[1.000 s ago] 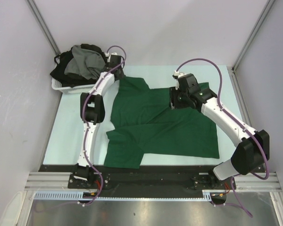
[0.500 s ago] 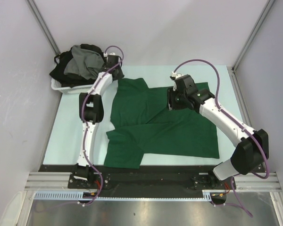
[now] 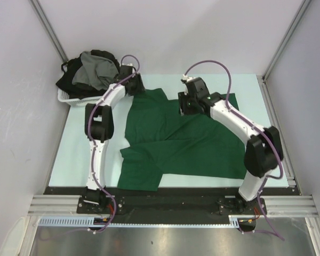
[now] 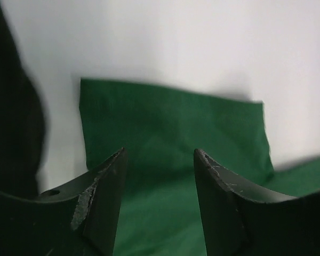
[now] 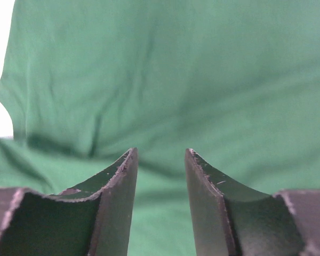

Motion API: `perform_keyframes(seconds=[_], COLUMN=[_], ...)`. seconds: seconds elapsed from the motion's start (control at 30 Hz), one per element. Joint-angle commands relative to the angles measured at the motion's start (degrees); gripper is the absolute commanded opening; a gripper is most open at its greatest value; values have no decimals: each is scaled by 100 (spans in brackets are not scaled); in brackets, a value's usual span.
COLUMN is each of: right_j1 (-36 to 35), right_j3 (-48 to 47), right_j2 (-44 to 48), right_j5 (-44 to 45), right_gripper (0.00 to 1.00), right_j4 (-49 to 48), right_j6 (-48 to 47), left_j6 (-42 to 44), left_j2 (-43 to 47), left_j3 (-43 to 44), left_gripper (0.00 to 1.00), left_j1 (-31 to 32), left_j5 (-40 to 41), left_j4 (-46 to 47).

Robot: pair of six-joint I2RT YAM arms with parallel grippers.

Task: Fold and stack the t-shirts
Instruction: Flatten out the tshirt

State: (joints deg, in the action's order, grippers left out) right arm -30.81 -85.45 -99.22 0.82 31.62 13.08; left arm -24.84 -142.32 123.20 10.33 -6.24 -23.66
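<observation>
Right arm [image 3: 229, 119] shifted left, dark green t-shirt [image 3: 202, 154] spread, creased

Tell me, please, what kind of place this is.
Probably a robotics lab test cell: plain white panel walls, two white robot arms bolted to a metal rail, and a dark green cloth t-shirt on a pale table.

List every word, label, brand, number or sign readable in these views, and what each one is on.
No readable text in any view.
dark green t-shirt: plain, no print or tag showing.
heap of shirts in the white basket: no lettering visible.
left gripper and right gripper: only scuffs on the fingers, no markings.
</observation>
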Motion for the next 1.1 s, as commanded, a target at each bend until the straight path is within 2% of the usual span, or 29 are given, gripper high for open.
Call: perform_keyframes(seconds=[0.0, 0.1, 0.2, 0.3, 0.33, 0.4, 0.7, 0.9, 1.07], right_j1=[-48, -66, -57, -57, -57, -48, 31, 31, 154], right_j3=[-743, -1034, -1508, -1957, -2062, -2361, -3223, -4102, -3997], right_j2=[-659, -1193, -1608, -2083, -2267, -2426, -3445, -4210, -4097], right_j5=[-194, -310, -459, -618, -662, -662, -970, -1031, -759], right_gripper=[44, 40, 30, 19, 11, 1, 0, 0, 0], right_j4=[-805, -1105, -1114, -1061, -1070, -1061, -1394, -939, -842], right_j6=[-78, -43, -43, -16, -34, -43, 212, 388, 256], left_j6=[286, 453, 463, 436, 445, 445, 445, 401, 295], left_j2=[1355, 1961, 2506, 3025, 3165, 3517, 4994, 5794, 6040], left_j3=[-506, -928, -1376, -1859, -2104, -2334, -3811, -4277, -4637], left_gripper=[58, 57, 54, 51, 50, 47, 42, 50, 52], left_j1=[223, 443, 680, 961, 1023, 1242, 1551, 1560, 1560], left_j5=[-281, -246, -263, -141, -106, 69, 763, 940, 922], left_j4=[221, 204, 186, 64, 11, -181, -586, -833, -746])
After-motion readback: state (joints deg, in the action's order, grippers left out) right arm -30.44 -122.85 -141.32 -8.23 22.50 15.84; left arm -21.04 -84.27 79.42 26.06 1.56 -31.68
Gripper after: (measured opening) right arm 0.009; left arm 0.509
